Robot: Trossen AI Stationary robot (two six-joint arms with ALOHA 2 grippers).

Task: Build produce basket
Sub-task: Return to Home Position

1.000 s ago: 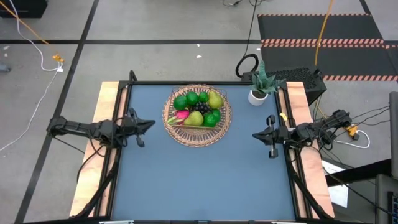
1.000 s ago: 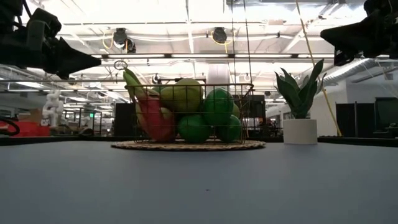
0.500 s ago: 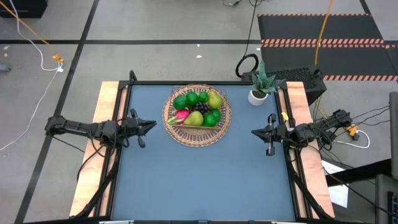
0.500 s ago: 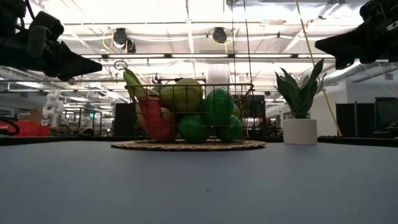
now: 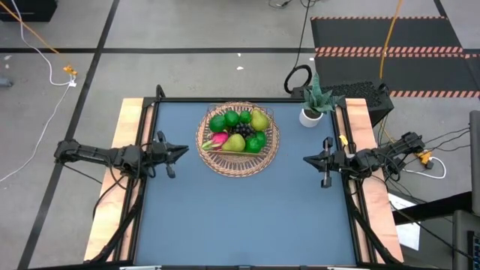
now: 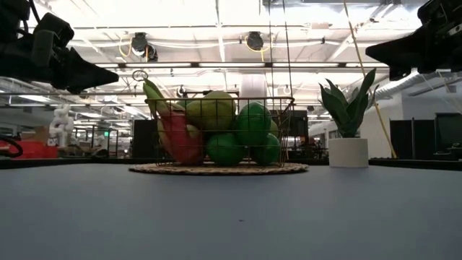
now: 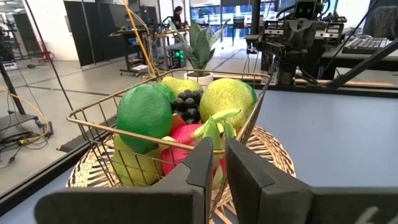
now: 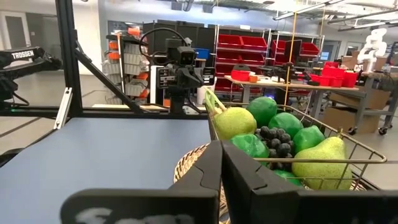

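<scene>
**Two-arm rig at the close of the basket-filling job.** The left pincer (image 5: pixel 181 150) hangs above its own side edge of the table (image 5: pixel 240 225). Its fingers are brought together with only a hairline slit between them, and nothing is held. The right pincer (image 5: pixel 307 160) mirrors it at the opposite edge, likewise closed and empty. The two sets of tips point inward toward each other.

The basket (image 5: pixel 238 171) sits between the two pincers, slightly to the far side of the line joining their tips. It is near the left pincer's tips and somewhat farther from the right one's, and neither touches it. The produce (image 5: pixel 238 132) all lies inside: round green fruits, two pears (image 5: pixel 259 120), a grape bunch (image 5: pixel 240 130) in the middle, and a pink dragon fruit (image 5: pixel 218 139) on the side facing the left pincer. No loose fruit shows on the table around either pincer. A potted plant (image 5: pixel 310 112) stands beyond the right pincer at the far corner, apart from the basket.

**Step in hand, as judged:** the filling appears complete, and the step is the return of both arms to their rest pose.

**Next move, as judged:** little more than settling each arm at rest, with fingers closed and tips clear of the basket's wire wall. No further grasp seems called for.
</scene>
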